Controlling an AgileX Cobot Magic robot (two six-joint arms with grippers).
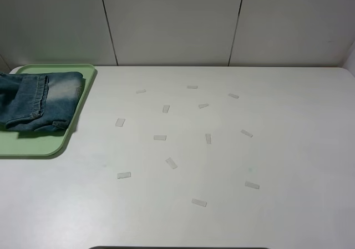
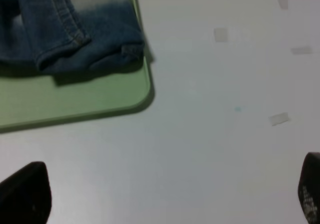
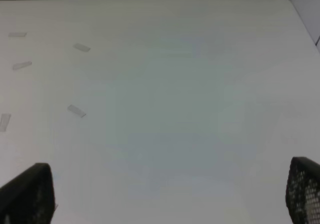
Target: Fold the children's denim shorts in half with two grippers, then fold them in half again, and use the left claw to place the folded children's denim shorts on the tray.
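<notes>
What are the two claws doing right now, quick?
Left gripper: open, holding nothing.
Right gripper: open, holding nothing.

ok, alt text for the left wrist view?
Folded denim shorts lie on a pale green tray, one fold reaching the tray's edge. Beside the tray is white table with a few small tape strips. The open left gripper shows only as two dark fingertips, holding nothing.

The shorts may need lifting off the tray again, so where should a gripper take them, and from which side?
Probably the bundled fold edge of the shorts nearest the table centre. It lies thick beside the tray rim, so coming from the open table side, jaws straddling that edge, looks easiest.
</notes>
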